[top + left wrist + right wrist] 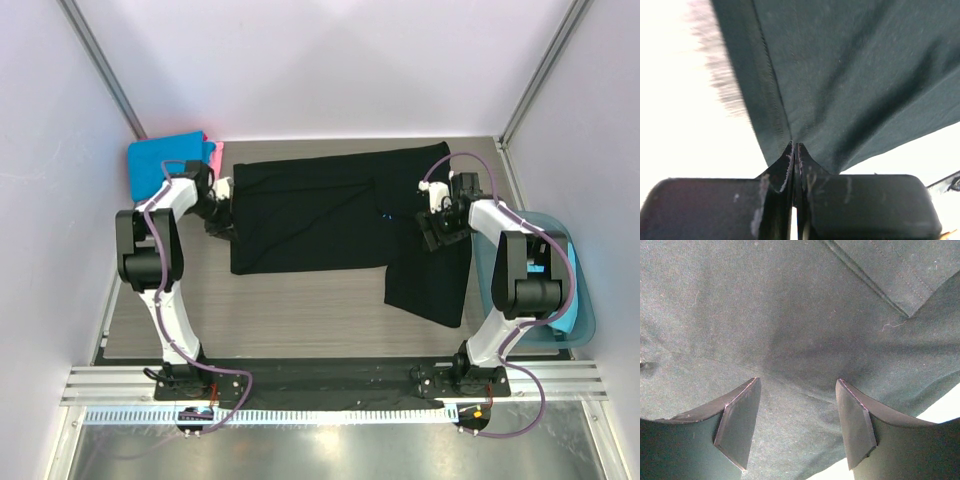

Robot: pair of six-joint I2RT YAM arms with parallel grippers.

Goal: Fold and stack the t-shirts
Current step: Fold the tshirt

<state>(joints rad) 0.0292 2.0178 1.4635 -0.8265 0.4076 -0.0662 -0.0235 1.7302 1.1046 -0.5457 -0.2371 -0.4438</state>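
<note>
Black-fingered, the left gripper is clamped on the stitched edge of the black t-shirt, presumably to carry that side over for a fold. The right gripper gapes wide just above the same cloth, gripping nothing. Only the overhead view shows the shirt lying spread across the table, with the blue t-shirt at the far-left corner.

Fixed high behind the near edge, the overhead camera looks down on the whole desk. The left wrist camera peers past the left tool at the black t-shirt from very close. The right wrist camera, past the right tool, is filled by the same cloth. All three views share that shirt.
</note>
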